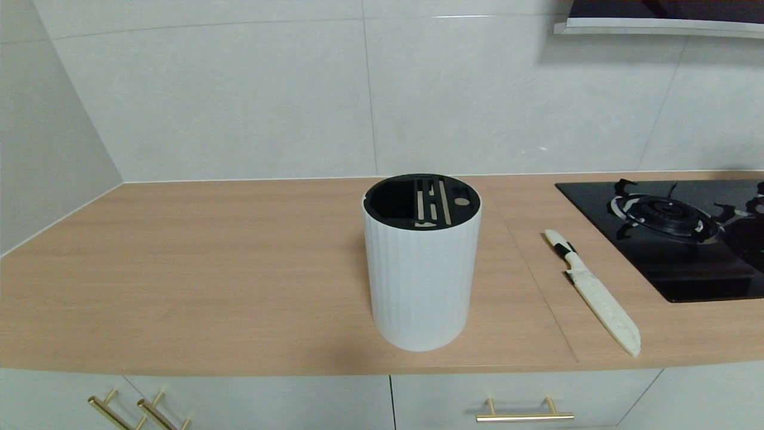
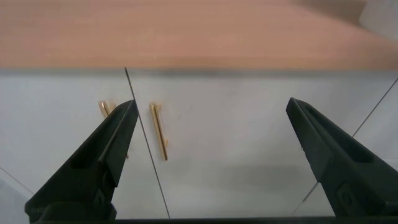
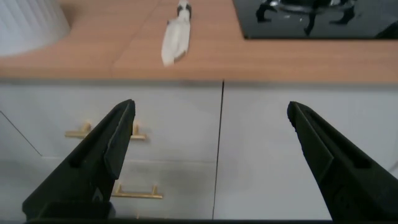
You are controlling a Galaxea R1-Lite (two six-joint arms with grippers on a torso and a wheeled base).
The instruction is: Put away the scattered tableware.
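Knife vs. hands: the speckled white-bladed kitchen knife with a white-and-black handle [image 1: 592, 291] lies well apart from both hands, touched by neither. It is on the tabletop, and they are out in front of the cabinet doors.
Right hand [image 3: 210, 106]: two dark fingers spread wide, nothing between them, facing the cabinet fronts. The knife [image 3: 176, 37] lies inside the tabletop's front edge.
Left hand [image 2: 211, 104]: fingers spread wide, holding nothing, before the white cabinet doors.
Knife, position: flat on the light wooden tabletop [image 1: 179, 269], to the right of the holder and apart from it. The handle points to the wall and the blade tip lies near the front edge.
Holder: white ribbed cylindrical holder with a black slotted top [image 1: 421, 280], upright on the tabletop.
Hob: black glass gas hob [image 1: 674, 239], farther right of the holder, beyond the knife.
Handles: gold bar handles on the cabinet fronts below the holder, one [image 1: 524, 415] to its right and two to its left.
Count: knife 1; holder 1; hob 1; handles 3; hands 2.
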